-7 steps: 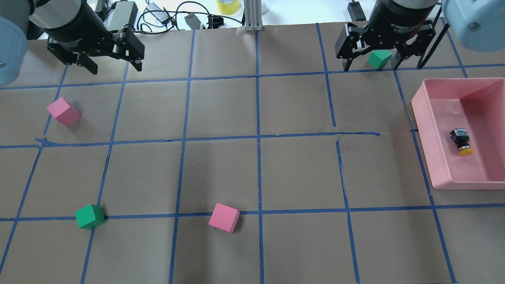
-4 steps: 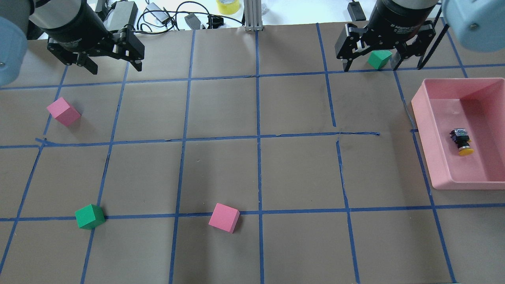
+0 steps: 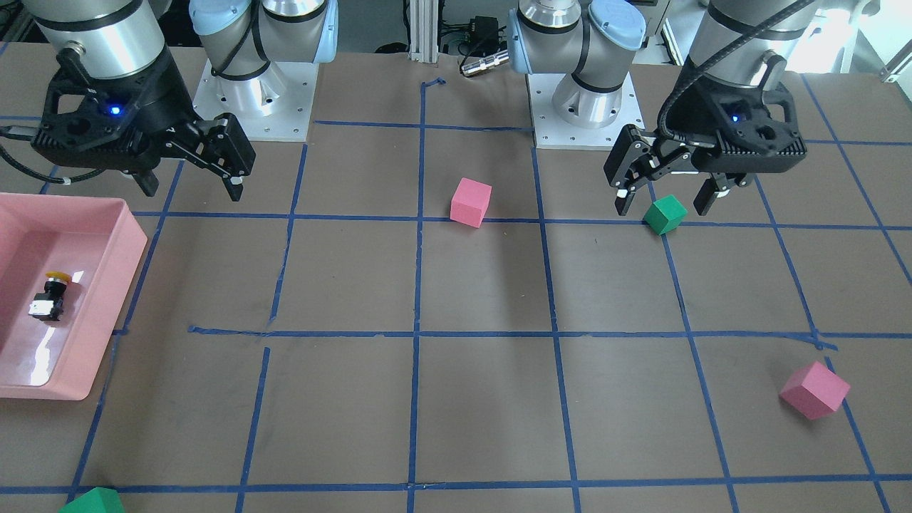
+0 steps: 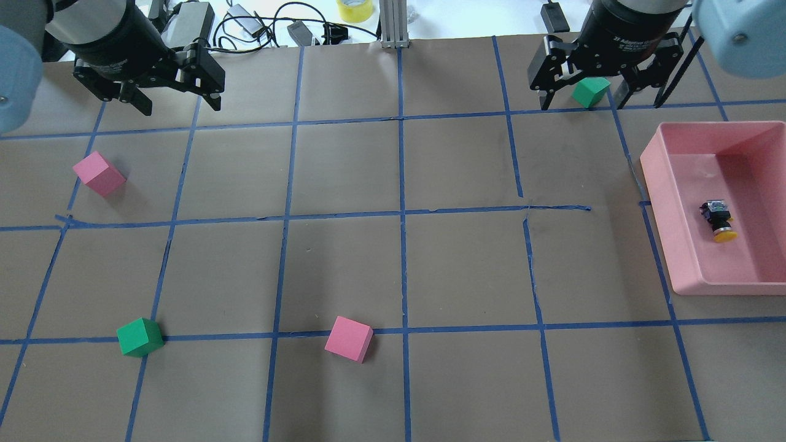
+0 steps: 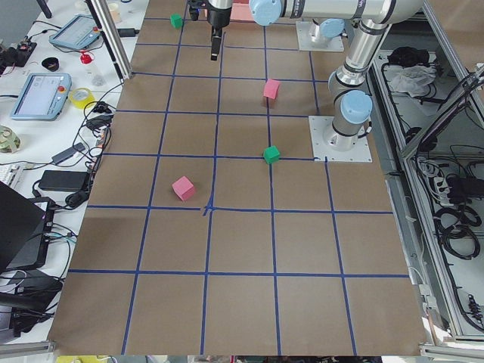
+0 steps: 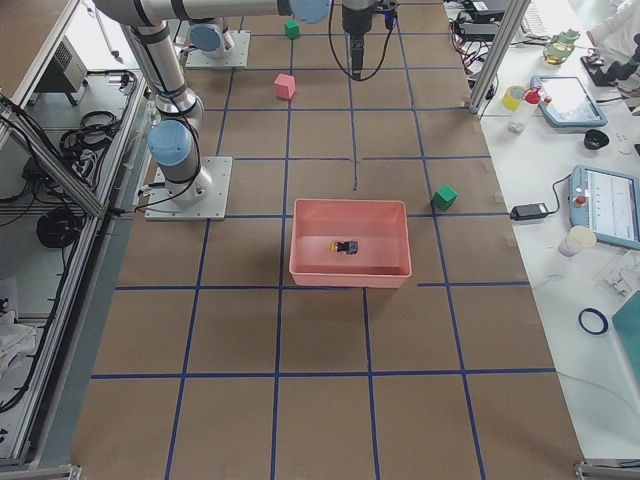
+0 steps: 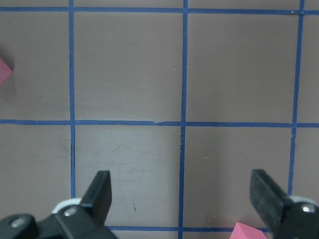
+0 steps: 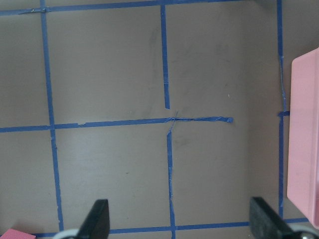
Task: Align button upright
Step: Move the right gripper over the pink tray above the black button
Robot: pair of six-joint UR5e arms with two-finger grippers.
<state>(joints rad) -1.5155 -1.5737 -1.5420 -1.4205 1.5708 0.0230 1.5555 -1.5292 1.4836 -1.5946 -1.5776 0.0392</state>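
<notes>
Zero progress so far, by my read. The button (image 4: 717,220) lies on its side on the floor of the pink tray (image 4: 660,209). Its yellow cap points toward the robot's edge of the desk (image 4: 344,264) and its silvery end toward the operators' edge. The tray sits toward the desk's right end, roughly midway between those two edges. The button is clear of every tray wall.

Right pincer (image 8: 182,211): spread wide, nothing in it, held high over bare desk beside the tray, not over it. Left pincer (image 7: 183,186): also spread wide, empty, high over the left half. Neither touches anything.

Left to do, as I judge it, is the whole job. A pincer, likely the right, goes over the tray and down, closes on the black body, tips the button onto its end and lets go.

Hidden or unclear:
- The right wrist view catches only a strip of tray wall at its side; the button is out of frame.
- The left wrist view shows bare desk plus parts of two pink cubes.
- The overhead view makes the right pincer seem to straddle a green cube (image 4: 589,92) near the operators' edge. The front view shows that cube cut off at the frame bottom, well apart from the pincer, so it is only line of sight.
- The button is too small to read its terminals.
- In the left side view the tray is cut off at the top.
</notes>
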